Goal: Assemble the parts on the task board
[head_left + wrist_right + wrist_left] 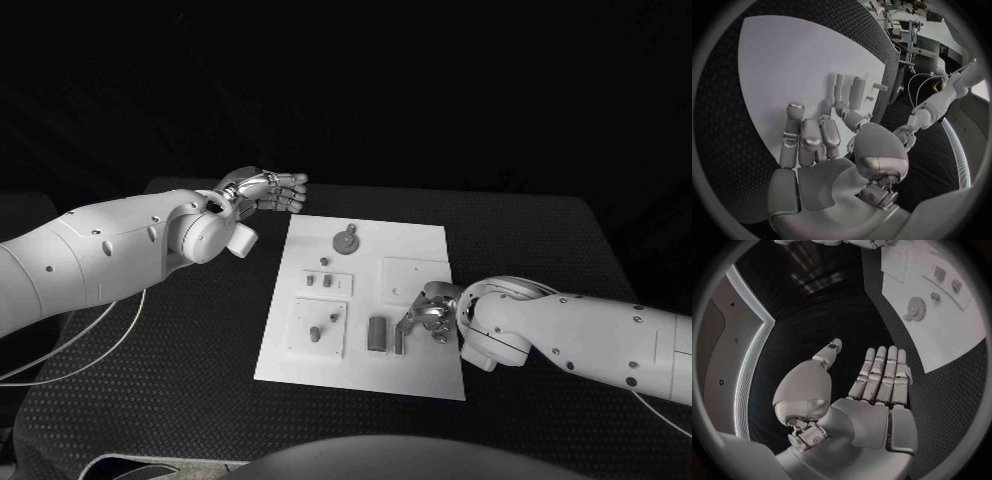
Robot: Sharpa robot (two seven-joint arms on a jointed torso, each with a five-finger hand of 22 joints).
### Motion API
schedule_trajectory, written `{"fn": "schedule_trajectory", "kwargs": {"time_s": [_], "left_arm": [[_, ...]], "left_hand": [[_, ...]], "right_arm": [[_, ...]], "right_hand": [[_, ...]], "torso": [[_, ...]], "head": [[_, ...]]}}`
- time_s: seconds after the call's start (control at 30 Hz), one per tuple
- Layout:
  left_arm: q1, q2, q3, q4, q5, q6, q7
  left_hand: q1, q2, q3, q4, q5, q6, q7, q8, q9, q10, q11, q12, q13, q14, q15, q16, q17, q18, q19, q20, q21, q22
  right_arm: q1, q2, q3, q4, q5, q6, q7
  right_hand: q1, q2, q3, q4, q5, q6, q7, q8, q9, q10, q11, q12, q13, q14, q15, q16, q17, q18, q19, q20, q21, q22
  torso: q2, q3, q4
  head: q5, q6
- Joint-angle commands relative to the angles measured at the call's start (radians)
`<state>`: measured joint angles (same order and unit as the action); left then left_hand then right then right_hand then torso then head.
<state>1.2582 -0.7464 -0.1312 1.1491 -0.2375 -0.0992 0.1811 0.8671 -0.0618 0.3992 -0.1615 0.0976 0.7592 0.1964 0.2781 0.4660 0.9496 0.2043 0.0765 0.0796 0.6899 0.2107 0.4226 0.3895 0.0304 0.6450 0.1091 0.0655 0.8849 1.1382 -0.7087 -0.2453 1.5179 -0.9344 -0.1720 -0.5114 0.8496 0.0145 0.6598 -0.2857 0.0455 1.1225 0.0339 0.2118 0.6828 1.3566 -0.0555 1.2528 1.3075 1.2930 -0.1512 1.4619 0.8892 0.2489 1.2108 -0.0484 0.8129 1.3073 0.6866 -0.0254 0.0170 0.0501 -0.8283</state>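
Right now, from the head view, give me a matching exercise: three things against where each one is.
Things:
1. left hand
2. right hand
3. gear-shaped part

Places:
A. on the task board, at its far end
B. over the board's right edge, fingers pointing down
C. off the board, above the black table, past the board's far left corner

Pairs: 1-C, 2-B, 3-A

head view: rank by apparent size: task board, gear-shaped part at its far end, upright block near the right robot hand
1. task board
2. gear-shaped part
3. upright block, near the right robot hand

Gear and block look close in size; that order is unsure.
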Motion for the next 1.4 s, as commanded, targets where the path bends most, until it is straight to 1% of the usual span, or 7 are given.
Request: {"fn": "schedule_trajectory", "kwargs": {"time_s": [0.03,0.27,0.53,0.67,0.83,1.2,1.4], "left_arm": [[0.001,0.002,0.0,0.002,-0.002,0.016,0.007],[0.001,0.003,0.0,0.0,-0.002,0.015,0.009],[0.001,0.016,0.0,-0.016,0.0,0.005,0.027],[0.0,0.028,0.0,-0.034,0.007,0.006,0.035],[0.001,0.038,0.001,-0.059,0.032,0.003,0.045],[0.001,0.099,0.002,-0.165,0.048,0.016,0.058],[0.001,0.127,0.003,-0.217,0.054,0.01,0.075]], "left_hand": [[-0.001,0.009,0.0,-0.008,0.004,0.005,0.015,0.006,-0.001,0.005,0.0,0.004,-0.001,0.007,0.0,-0.006,0.002,0.002,-0.007,0.003,0.004,-0.002],[-0.001,0.009,0.0,-0.009,0.004,0.005,0.015,0.006,-0.002,0.005,0.001,0.004,-0.001,0.007,0.0,-0.007,0.002,0.002,-0.007,0.003,0.004,-0.002],[-0.003,0.005,-0.002,-0.01,0.004,0.004,0.016,0.006,-0.002,0.003,0.001,0.003,-0.002,0.007,0.0,-0.007,0.002,0.002,-0.007,0.003,0.004,-0.002],[-0.002,0.005,-0.001,-0.013,0.004,0.004,0.006,0.006,-0.003,0.001,0.0,0.002,-0.004,0.008,0.0,-0.008,0.004,0.001,-0.007,0.002,0.005,-0.002],[-0.002,0.011,-0.001,-0.019,0.005,0.008,-0.018,0.009,-0.003,0.005,-0.023,0.004,-0.005,0.011,-0.011,-0.009,0.007,-0.002,-0.006,-0.001,0.006,-0.002],[-0.003,0.019,-0.002,-0.028,0.005,0.006,-0.038,0.009,-0.005,0.004,-0.05,0.002,-0.008,0.0,-0.032,-0.02,0.008,-0.013,-0.003,-0.011,0.007,-0.003],[-0.004,0.023,-0.003,-0.034,0.007,-0.011,-0.05,0.0,-0.01,-0.023,-0.065,-0.009,-0.012,-0.009,-0.047,-0.031,0.008,-0.022,0.003,-0.019,0.008,-0.004]], "right_arm": [[-0.004,0.0,-0.002,0.001,-0.02,0.021,0.001],[-0.004,-0.01,-0.002,-0.002,-0.012,-0.012,0.022],[0.014,-0.047,-0.001,-0.018,0.074,-0.028,0.155],[0.048,-0.068,-0.001,-0.051,0.163,0.003,0.289],[0.079,-0.048,0.01,-0.177,0.287,0.033,0.522],[0.078,0.11,0.096,-0.584,0.482,0.05,0.762],[0.054,0.181,0.165,-0.737,0.561,0.09,0.829]], "right_hand": [[0.008,0.0,0.0,-0.004,0.002,0.02,0.022,0.007,0.001,0.0,0.0,0.005,0.047,0.0,-0.007,0.007,0.001,0.013,-0.001,-0.002,0.003,0.02],[-0.015,-0.033,-0.024,0.004,0.002,0.019,0.023,0.008,0.0,-0.001,0.002,0.003,0.046,-0.002,-0.005,0.007,-0.002,0.013,-0.002,0.004,0.004,0.019],[-0.081,-0.245,0.0,0.113,-0.001,-0.053,0.043,-0.026,-0.014,-0.027,0.019,-0.031,0.024,-0.007,0.008,-0.003,-0.023,0.013,0.009,-0.001,-0.006,0.008],[-0.068,-0.271,0.023,0.158,0.002,-0.094,0.059,-0.04,-0.014,-0.034,0.036,-0.036,0.021,-0.007,0.023,-0.006,-0.029,0.013,0.01,-0.001,-0.008,0.01],[-0.041,-0.241,0.023,0.158,0.002,-0.115,0.068,-0.044,-0.01,-0.053,0.044,-0.051,0.012,-0.01,0.032,-0.01,-0.03,0.013,0.002,0.0,-0.01,0.014],[-0.017,-0.131,-0.029,0.051,0.0,-0.161,0.093,-0.044,0.006,-0.273,0.066,-0.33,-0.174,-0.183,0.059,-0.19,-0.099,-0.026,-0.212,0.073,-0.134,-0.01],[-0.022,-0.101,0.011,0.033,0.004,-0.221,0.138,-0.061,0.006,-0.449,0.136,-0.674,-0.447,-0.458,0.203,-0.58,-0.289,-0.106,-0.531,0.155,-0.359,-0.097]], "torso": [[-0.001,-0.001,-0.0013],[-0.001,-0.0004,-0.0013],[-0.006,0.0003,-0.0034],[-0.014,0.0023,-0.0055],[-0.036,0.0057,-0.0109],[-0.093,0.017,-0.0192],[-0.115,0.0179,-0.0321]], "head": [[0.0,0.001],[0.0,0.005],[-0.016,0.041],[-0.024,0.07],[-0.034,0.12],[-0.031,0.207],[-0.026,0.25]]}}
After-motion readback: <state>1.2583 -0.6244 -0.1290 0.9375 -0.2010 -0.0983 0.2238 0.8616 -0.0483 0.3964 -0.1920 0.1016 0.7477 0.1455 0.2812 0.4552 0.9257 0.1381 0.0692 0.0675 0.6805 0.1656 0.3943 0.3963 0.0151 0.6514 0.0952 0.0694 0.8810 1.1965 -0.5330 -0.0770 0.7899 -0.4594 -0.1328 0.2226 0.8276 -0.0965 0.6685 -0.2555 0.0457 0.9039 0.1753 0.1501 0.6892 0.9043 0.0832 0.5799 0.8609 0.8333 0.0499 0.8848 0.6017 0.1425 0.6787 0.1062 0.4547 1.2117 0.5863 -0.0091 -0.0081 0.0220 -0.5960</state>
